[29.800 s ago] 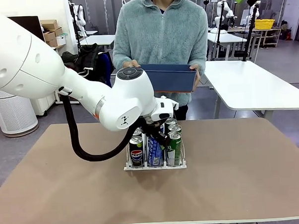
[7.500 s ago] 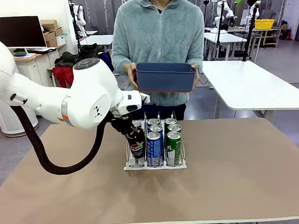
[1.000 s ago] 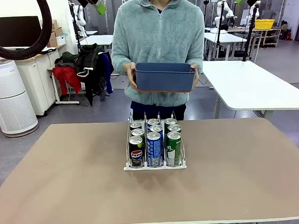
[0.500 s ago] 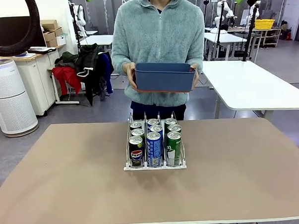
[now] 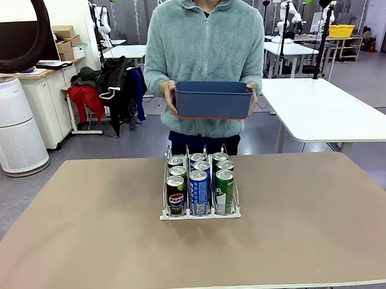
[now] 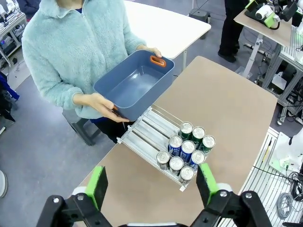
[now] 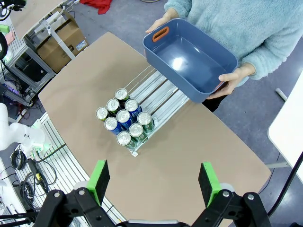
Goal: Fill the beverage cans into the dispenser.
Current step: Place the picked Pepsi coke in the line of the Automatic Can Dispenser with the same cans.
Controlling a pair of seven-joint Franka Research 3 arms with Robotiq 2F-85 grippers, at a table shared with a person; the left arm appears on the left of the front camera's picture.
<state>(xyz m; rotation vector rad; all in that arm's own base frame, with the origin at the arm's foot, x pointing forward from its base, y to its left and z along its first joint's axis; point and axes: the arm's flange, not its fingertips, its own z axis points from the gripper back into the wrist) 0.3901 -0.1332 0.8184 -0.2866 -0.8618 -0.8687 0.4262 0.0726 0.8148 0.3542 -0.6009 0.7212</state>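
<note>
Cans (image 5: 199,182) fill the dispenser (image 5: 200,214) mid-tabletop, nine in three lanes; my left arm has lifted clear since the earlier pictures (bin (image 6: 134,83) looks empty). Left tool (image 6: 150,185) and right tool (image 7: 154,182) hang spread, holding nothing, so I judge loading done

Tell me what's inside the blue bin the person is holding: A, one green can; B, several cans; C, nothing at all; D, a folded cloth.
C: both wrist views look down into the blue bin and show its bare floor, while the cans stand in the dispenser.
</note>
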